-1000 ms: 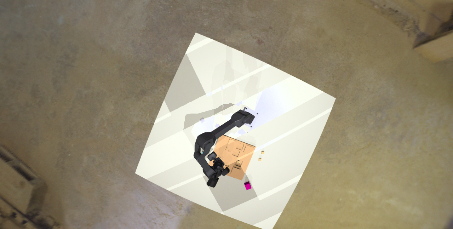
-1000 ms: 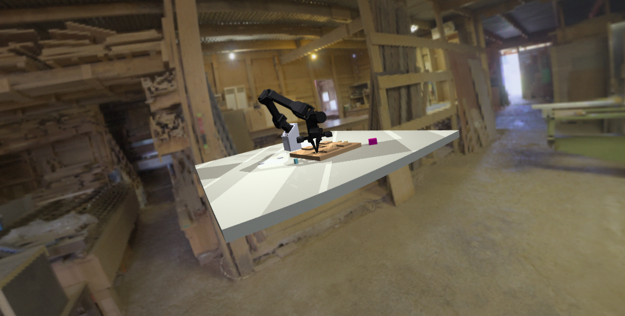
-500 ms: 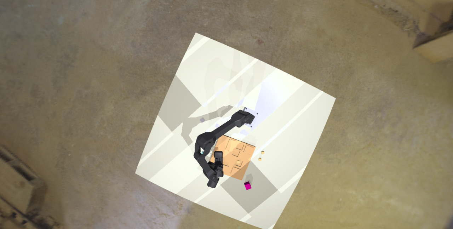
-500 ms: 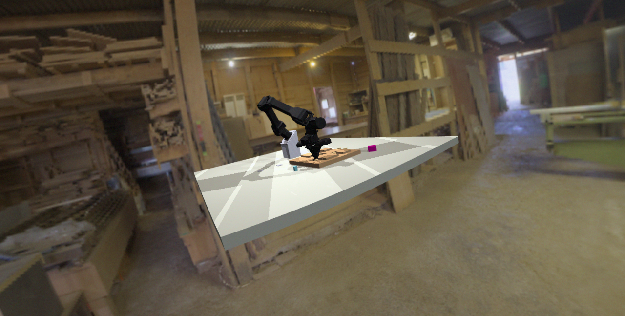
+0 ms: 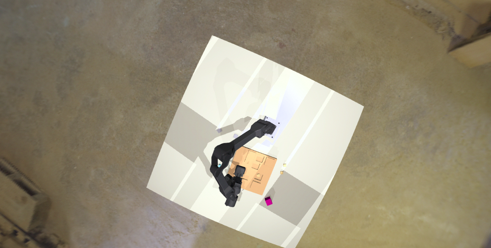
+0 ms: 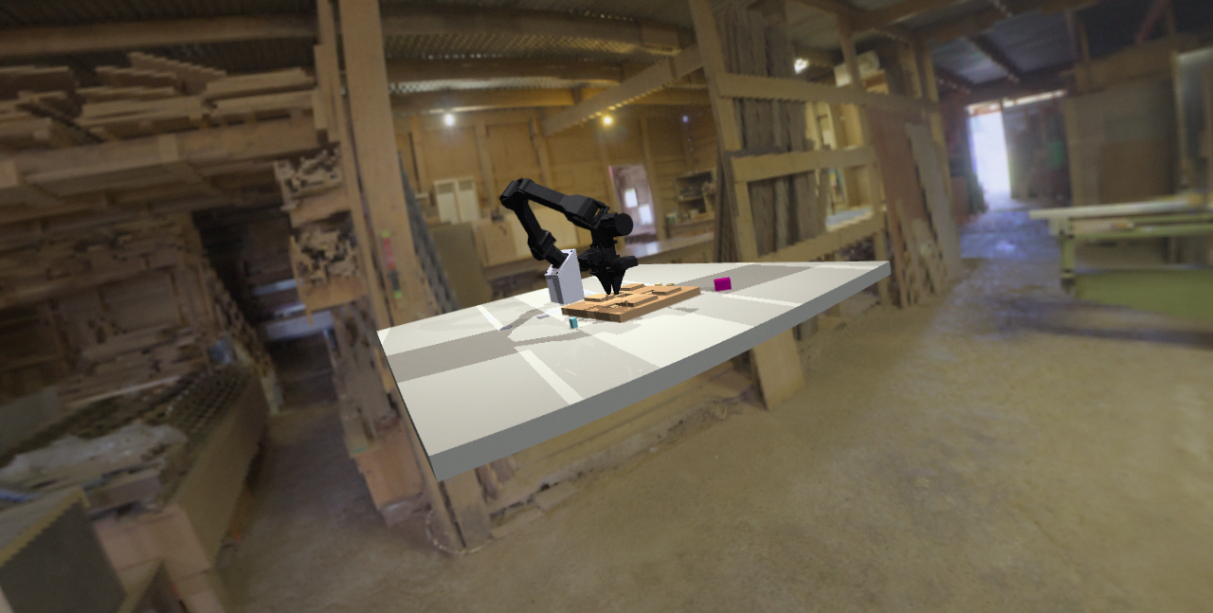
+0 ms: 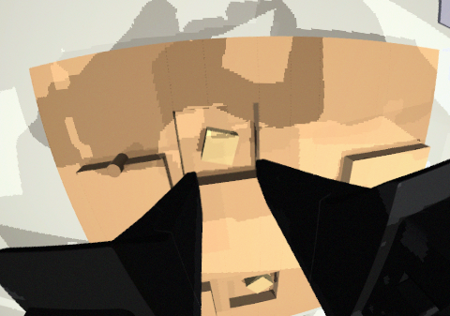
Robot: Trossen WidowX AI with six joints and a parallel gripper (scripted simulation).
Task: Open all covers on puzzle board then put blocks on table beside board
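A black robot arm (image 5: 240, 140) bends over a tan wooden puzzle board (image 5: 254, 171) lying on a white table (image 5: 308, 136) patterned with grey and pale stripes, inside a timber barn. No brand, label or writing can be read anywhere. In the wrist view the gripper (image 7: 228, 177) hangs above the board with its two dark fingers partly spread and nothing between them. Just beyond the fingertips is an uncovered square well holding a pale yellowish block (image 7: 219, 146), which sits inside its recess. A second well (image 7: 253, 290) near the board's closer edge, seen between the fingers, also holds a small block. To the left on the board lies a thin dark slot with a round pin (image 7: 120, 161), and to the right a raised pale cover (image 7: 384, 166) is partly hidden by the right finger. Off the board, a magenta cube (image 5: 268, 201) rests on a grey stripe of the table, just beside one board corner. Two small tan blocks (image 5: 283, 168) lie on the table just past another edge of the board. A small teal cube (image 6: 573, 323) stands beside the board on the side nearer the exterior camera. The arm's base (image 6: 562, 282) is a pale upright box behind the board.
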